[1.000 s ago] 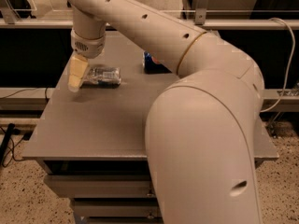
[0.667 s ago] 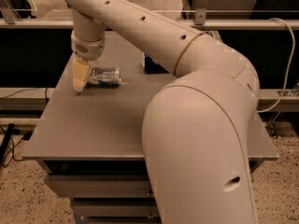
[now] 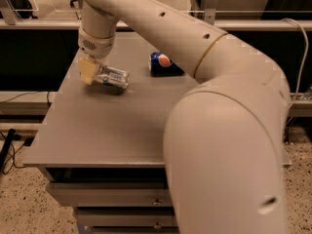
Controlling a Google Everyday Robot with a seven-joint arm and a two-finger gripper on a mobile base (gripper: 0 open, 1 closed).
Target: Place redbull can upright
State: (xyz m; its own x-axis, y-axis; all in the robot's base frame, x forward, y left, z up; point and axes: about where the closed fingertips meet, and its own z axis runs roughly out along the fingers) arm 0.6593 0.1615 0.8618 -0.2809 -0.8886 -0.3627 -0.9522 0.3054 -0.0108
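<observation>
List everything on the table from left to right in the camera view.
The pincer over the far left of the grey table → slim silvery metal can lying on its side → shorter dark blue can.

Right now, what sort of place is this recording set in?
Probably a robotics lab or test room: a grey table over drawers, with loose cables on a speckled floor. The gripper is over the table's far side, at the lying redbull can.

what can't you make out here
Camera view:
- slim silver-and-blue metal can, lying far left on the grey table: left end hidden by the end effector there
- short dark blue can: right part behind the white arm
- table's right side: covered by the arm
</observation>
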